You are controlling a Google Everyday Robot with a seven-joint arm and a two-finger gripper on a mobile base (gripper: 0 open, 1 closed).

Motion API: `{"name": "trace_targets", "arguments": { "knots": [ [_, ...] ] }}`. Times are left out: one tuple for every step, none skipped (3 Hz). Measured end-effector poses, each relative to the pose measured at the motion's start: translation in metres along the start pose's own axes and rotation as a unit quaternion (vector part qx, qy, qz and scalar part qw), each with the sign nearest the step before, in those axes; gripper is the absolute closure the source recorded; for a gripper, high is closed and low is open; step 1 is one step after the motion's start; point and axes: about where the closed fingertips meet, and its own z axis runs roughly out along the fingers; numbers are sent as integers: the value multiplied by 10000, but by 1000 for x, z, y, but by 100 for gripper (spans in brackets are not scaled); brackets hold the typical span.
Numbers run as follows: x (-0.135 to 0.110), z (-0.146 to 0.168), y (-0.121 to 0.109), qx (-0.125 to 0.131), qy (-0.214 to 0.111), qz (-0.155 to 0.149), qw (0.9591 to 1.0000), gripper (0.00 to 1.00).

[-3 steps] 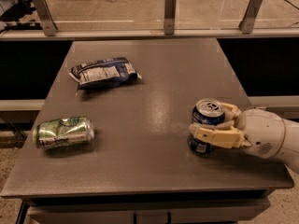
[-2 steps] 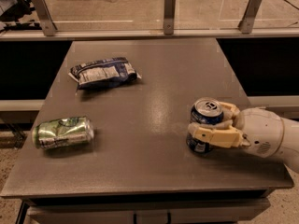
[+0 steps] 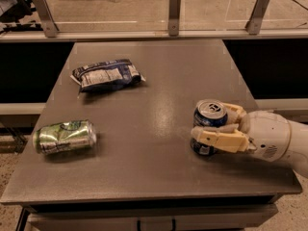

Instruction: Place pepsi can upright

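Note:
The pepsi can (image 3: 208, 117) stands upright on the grey table (image 3: 159, 81) near its right front part, dark blue with a silver top and pull tab. My gripper (image 3: 209, 125) reaches in from the right, its cream fingers (image 3: 219, 138) wrapped around the can's body, one in front and one behind. The white arm (image 3: 274, 136) extends off the right edge. The can's base rests on or just above the tabletop; I cannot tell which.
A green-silver can (image 3: 64, 136) lies on its side at the table's left front. A dark blue chip bag (image 3: 107, 75) lies at the back left. A glass barrier with metal posts (image 3: 174, 12) runs behind the table.
The gripper and the can have shifted slightly to the left. The other objects have not moved.

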Motion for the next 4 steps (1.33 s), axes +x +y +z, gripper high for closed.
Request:
{"name": "trace_targets", "arguments": {
  "knots": [
    [-1, 2, 1, -19, 4, -11, 10000, 0],
    [-5, 1, 0, -45, -35, -60, 10000, 0],
    [-30, -8, -4, 2, 12, -411, 9992, 0],
    [-69, -18, -6, 28, 217, -822, 9964, 0]
  ]
}}
